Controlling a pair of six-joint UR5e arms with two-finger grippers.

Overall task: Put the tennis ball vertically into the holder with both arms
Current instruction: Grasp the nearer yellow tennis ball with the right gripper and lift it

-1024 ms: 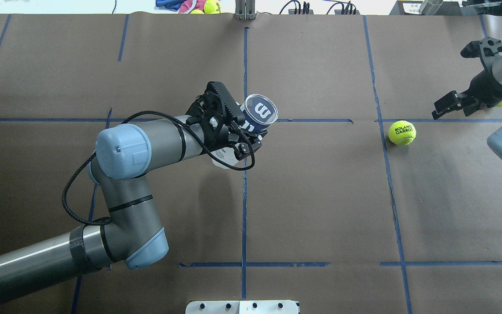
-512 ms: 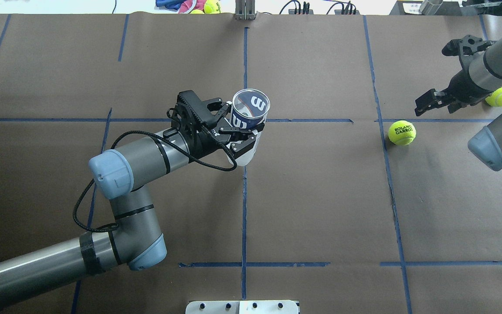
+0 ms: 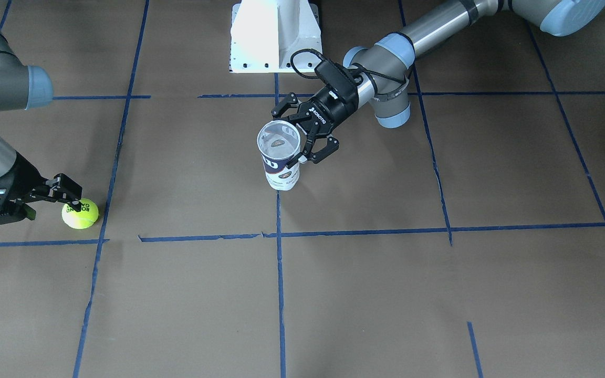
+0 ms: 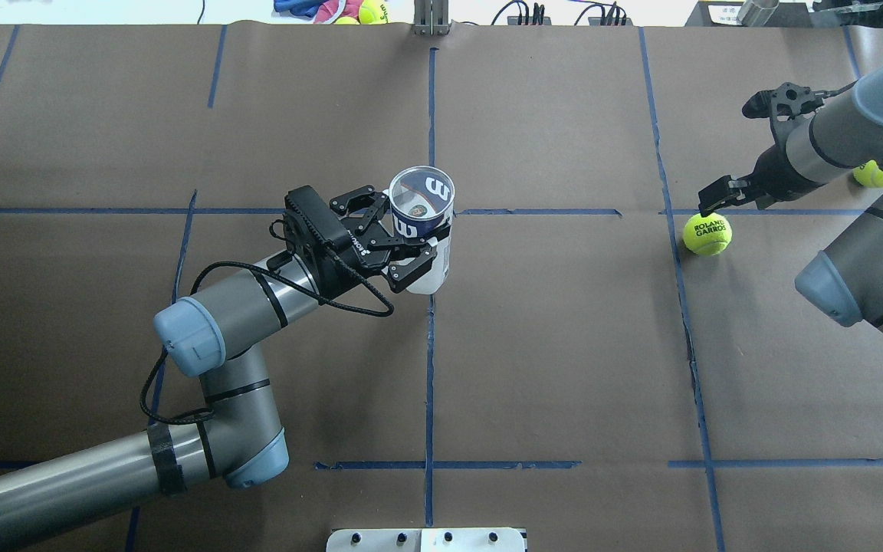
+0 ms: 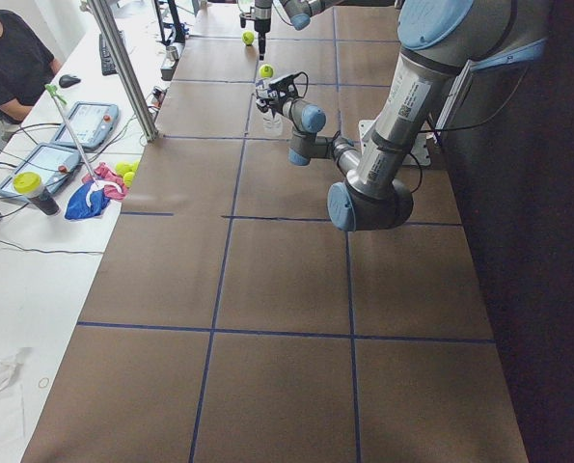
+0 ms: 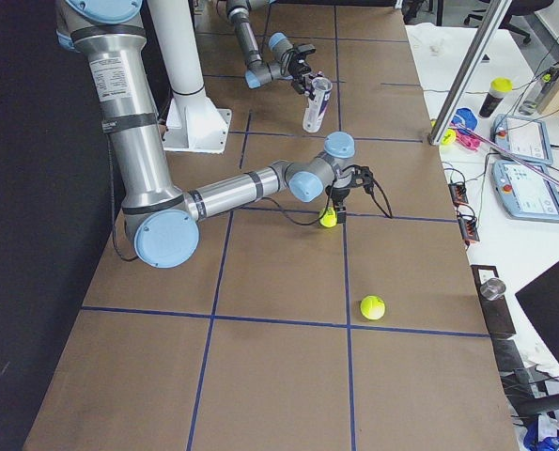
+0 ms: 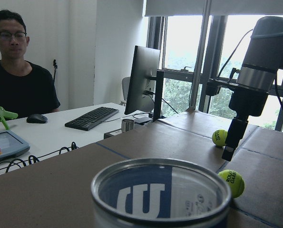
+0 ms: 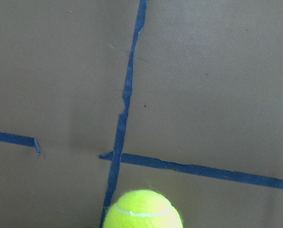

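The left hand (image 4: 411, 249) is clamped on the holder (image 4: 424, 230), open end up. The right hand (image 3: 71, 193) hangs over the tennis ball (image 4: 707, 233) on the bench (image 4: 564, 345); its fingers are wide apart.

Second yellow ball (image 6: 372, 307) lies on brown-papered desk (image 4: 564, 345) at three o'clock; blue tape lines (image 4: 429, 368) grid it.

Brown paper crossed by blue tape lines (image 4: 430, 345) covers the surface (image 4: 564, 345). At the upper left of the left wrist view, a white desk (image 7: 51, 135) carries a keyboard (image 7: 91, 118) and monitor (image 7: 142, 78) before bright windows (image 7: 181, 47).
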